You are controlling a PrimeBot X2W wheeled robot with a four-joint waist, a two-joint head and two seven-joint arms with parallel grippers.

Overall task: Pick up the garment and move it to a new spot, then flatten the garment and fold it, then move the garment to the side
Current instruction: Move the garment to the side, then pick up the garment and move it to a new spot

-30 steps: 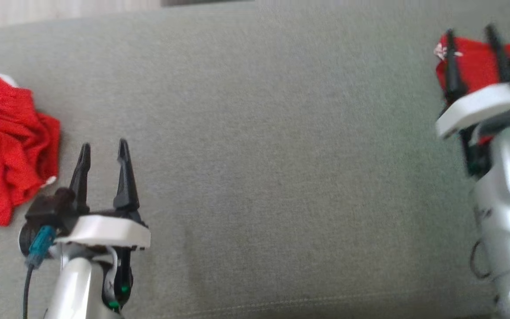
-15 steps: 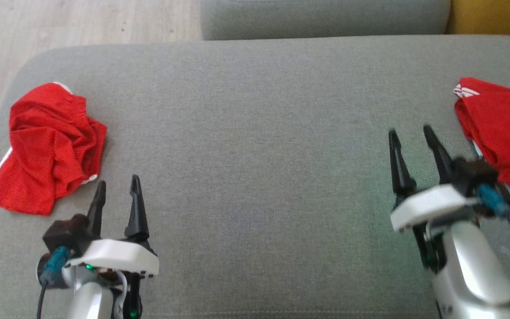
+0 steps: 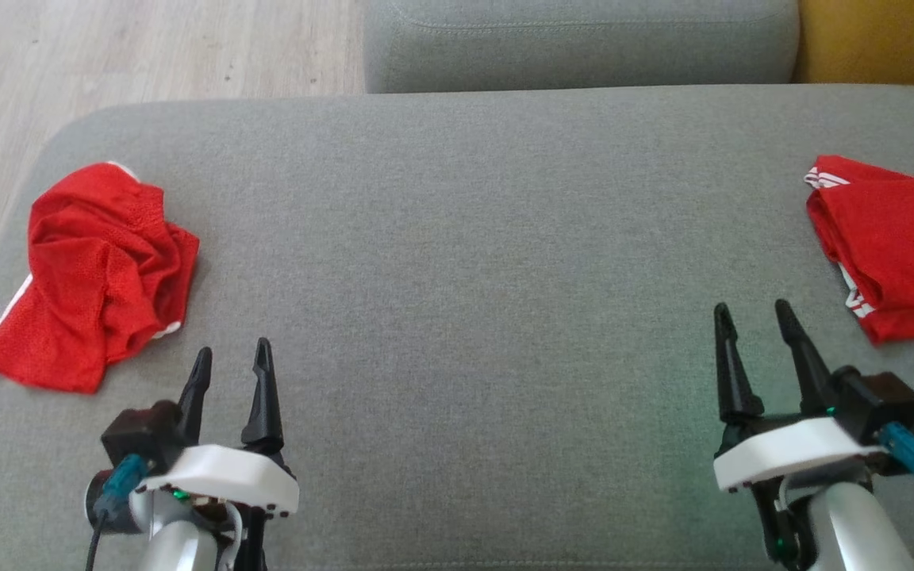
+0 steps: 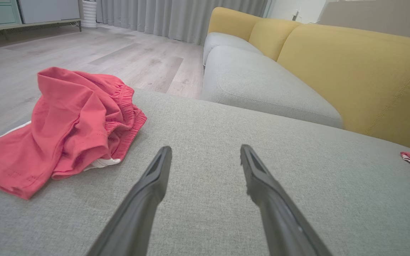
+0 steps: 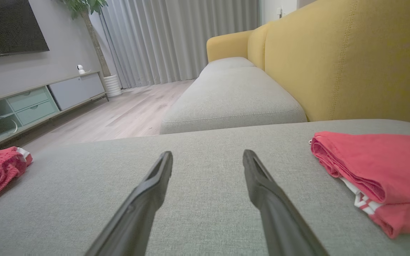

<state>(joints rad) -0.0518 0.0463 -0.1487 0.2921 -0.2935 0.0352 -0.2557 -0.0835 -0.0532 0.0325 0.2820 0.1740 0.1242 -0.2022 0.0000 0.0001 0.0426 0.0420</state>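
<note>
The left claw hangs over the grey sofa seat with its fingers spread wide and nothing between them. The right claw is equally wide and empty. Both sit low at the near edge with fingers pointing across the cushion, which looks like a ready pose between jobs.

The crumpled red shorts lie bunched at the seat's left end, near the left claw but not touching it, with the elastic waistband rucked up. They look like the garment to pick up. The folded red shorts lie flat at the far right, white stripes at the edge, probably already set aside. The bare middle of the seat would suit spreading and folding.

The seat is a woven grey fabric. A second grey cushion lies beyond it, against a yellow backrest. Around it are a pale wood floor, grey curtains and a low cabinet.
</note>
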